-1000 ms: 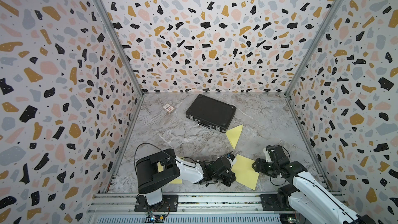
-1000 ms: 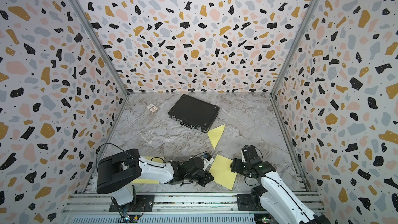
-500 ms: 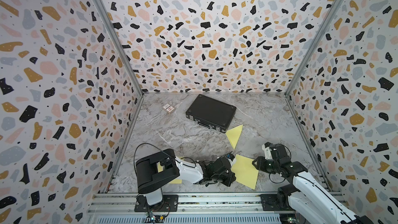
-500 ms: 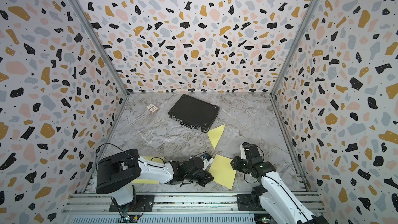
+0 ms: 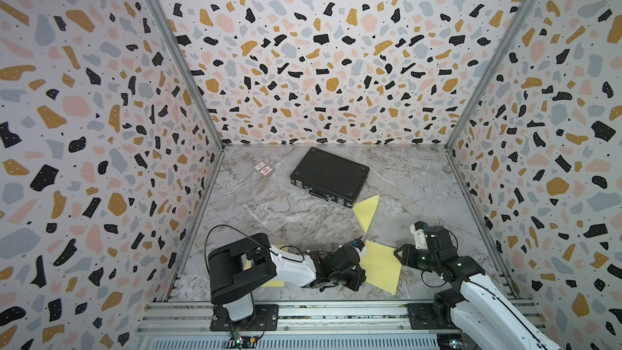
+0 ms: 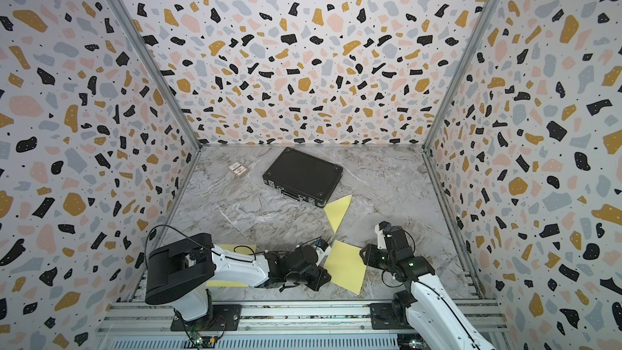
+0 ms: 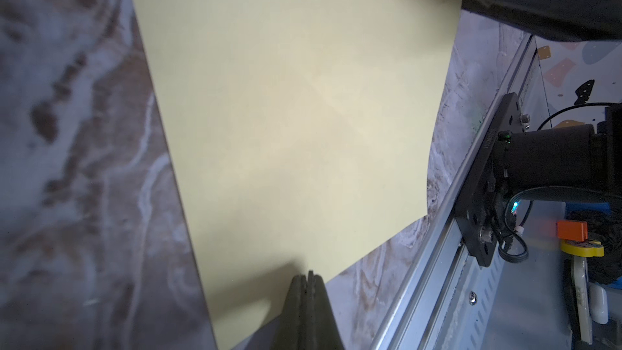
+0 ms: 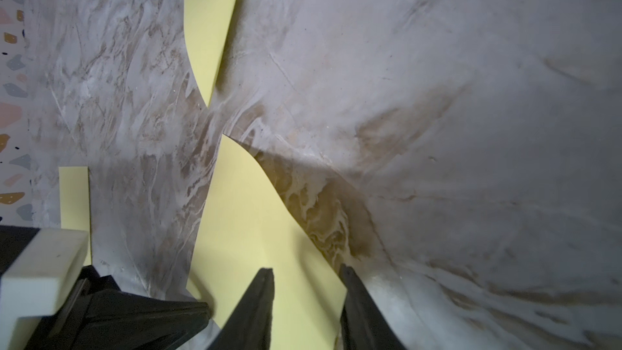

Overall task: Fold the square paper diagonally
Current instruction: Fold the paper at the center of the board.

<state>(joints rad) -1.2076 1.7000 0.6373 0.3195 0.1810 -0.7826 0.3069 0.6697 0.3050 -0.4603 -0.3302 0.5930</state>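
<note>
The square paper (image 5: pixel 382 269) (image 6: pixel 346 268) is a pale yellow sheet lying on the marble floor near the front rail. My left gripper (image 5: pixel 363 277) (image 6: pixel 328 277) is shut, and its tips (image 7: pixel 308 276) rest on the sheet's (image 7: pixel 296 112) left front edge. I cannot tell whether they pinch it. At the sheet's right corner my right gripper (image 5: pixel 399 254) (image 6: pixel 363 252) (image 8: pixel 306 272) stands open. One of its fingers (image 8: pixel 266 284) is over the paper (image 8: pixel 242 213) and the other is at its curled edge.
A folded yellow triangle (image 5: pixel 367 212) (image 6: pixel 337 212) (image 8: pixel 208 28) lies just behind the sheet. Behind that is a black case (image 5: pixel 330 175) (image 6: pixel 303 176). A small card box (image 5: pixel 263 170) sits at the back left. Another yellow sheet (image 5: pixel 274 281) (image 6: pixel 223 282) lies under my left arm.
My right gripper's jaws have narrowed, and it has edged a little toward the sheet's corner. The left arm and the paper have shifted slightly to the left.
</note>
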